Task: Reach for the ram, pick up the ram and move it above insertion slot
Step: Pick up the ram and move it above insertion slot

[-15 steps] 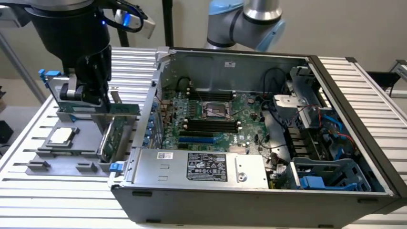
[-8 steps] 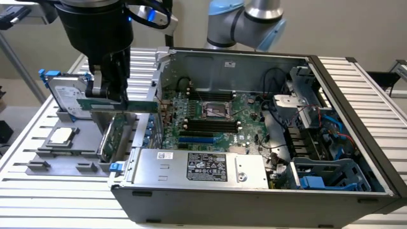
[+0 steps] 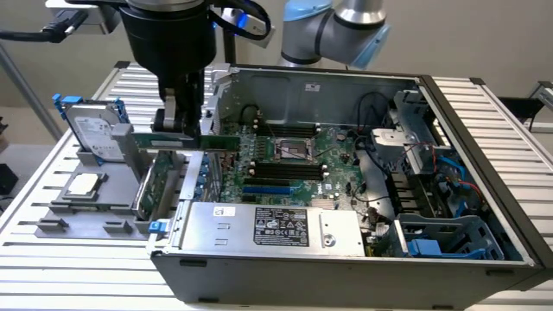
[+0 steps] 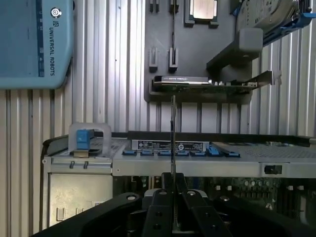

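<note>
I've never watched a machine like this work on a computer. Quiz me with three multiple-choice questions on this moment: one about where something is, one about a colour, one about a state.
1. Where is the ram?
A. Flat on the grey holder tray
B. Held in the air at the open case's edge
C. Seated in a motherboard slot

2. What colour is the ram?
A. Green
B. Red
C. White

3. How does the gripper stand?
A. Wide open, holding nothing
B. Shut on the ram
C. Shut on the hard drive

Answers:
1 B: the strip hangs level under the gripper, above the computer case wall on the exterior view's left.
2 A: its board is green.
3 B: in the wrist view the fingers pinch the thin strip edge-on.
</note>
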Tool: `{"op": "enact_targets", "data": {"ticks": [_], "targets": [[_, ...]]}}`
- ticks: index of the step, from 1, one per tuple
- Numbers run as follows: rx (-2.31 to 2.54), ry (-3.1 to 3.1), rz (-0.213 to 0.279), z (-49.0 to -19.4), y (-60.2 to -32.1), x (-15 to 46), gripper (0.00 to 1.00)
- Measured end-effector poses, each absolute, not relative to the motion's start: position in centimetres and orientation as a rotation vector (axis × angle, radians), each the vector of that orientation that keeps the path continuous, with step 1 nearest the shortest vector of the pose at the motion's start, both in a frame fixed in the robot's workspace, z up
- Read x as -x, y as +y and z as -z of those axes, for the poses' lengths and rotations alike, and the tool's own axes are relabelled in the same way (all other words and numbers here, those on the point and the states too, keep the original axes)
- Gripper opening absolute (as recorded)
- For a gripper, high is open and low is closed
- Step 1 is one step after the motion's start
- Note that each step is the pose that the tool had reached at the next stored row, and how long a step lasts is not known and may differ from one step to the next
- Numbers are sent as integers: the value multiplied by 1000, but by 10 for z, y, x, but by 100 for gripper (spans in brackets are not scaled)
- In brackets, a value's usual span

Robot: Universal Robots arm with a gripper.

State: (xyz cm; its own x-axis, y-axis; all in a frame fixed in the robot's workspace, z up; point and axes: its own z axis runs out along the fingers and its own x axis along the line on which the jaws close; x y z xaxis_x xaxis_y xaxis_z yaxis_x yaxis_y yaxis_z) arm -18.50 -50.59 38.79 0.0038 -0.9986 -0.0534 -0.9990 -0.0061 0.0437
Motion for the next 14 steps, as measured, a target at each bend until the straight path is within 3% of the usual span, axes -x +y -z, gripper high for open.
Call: {"op": "enact_targets", "data": {"ticks": [14], "targets": [[2220,2209,-110,-387,-483,145,14]]}}
